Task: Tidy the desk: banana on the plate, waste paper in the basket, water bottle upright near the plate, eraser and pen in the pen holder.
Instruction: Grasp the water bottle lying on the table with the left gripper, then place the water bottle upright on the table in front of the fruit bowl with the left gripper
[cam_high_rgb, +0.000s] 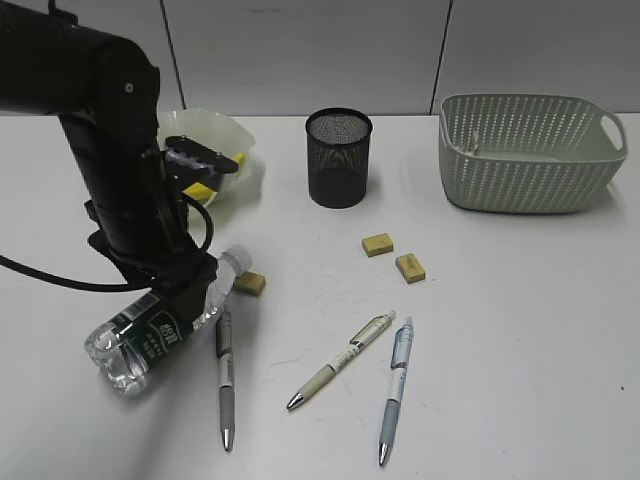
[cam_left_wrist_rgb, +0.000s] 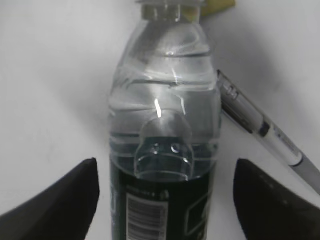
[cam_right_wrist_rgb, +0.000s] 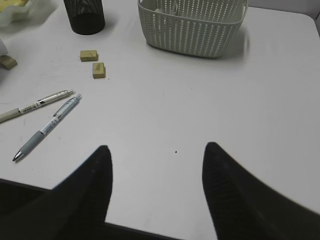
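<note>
Wide white desk (cam_high_rgb: 500, 350), carrying everything. Black left arm (cam_high_rgb: 110, 150) over its near-left part, reaching down to the water bottle (cam_high_rgb: 150, 335). Pale green woven basket (cam_high_rgb: 530, 150) at the far right; something pale inside near its far wall in the right wrist view, too unclear to name. Ruffled translucent plate (cam_high_rgb: 225, 135) at far left, partly hidden behind the arm, with a bit of yellow banana (cam_high_rgb: 200, 190) showing at it. Black mesh pen holder (cam_high_rgb: 338, 157) upright between plate and basket.

Water bottle lying on its side, cap end toward the far side, green label toward the near edge, just in front of the plate. Left gripper (cam_left_wrist_rgb: 165, 200) straddling the bottle, jaws spread wide on either side of the label, clear gaps both sides, not clamped. Right gripper (cam_right_wrist_rgb: 155, 195) above bare desk at near right, jaws apart, nothing between them.

Three pens: grey one (cam_high_rgb: 225, 375) just beside the bottle, cream one (cam_high_rgb: 340, 360) and blue one (cam_high_rgb: 395, 390) near the middle. Three small tan erasers: one (cam_high_rgb: 250, 284) by the bottle cap, two (cam_high_rgb: 378, 244) (cam_high_rgb: 410, 267) nearer the pen holder.
</note>
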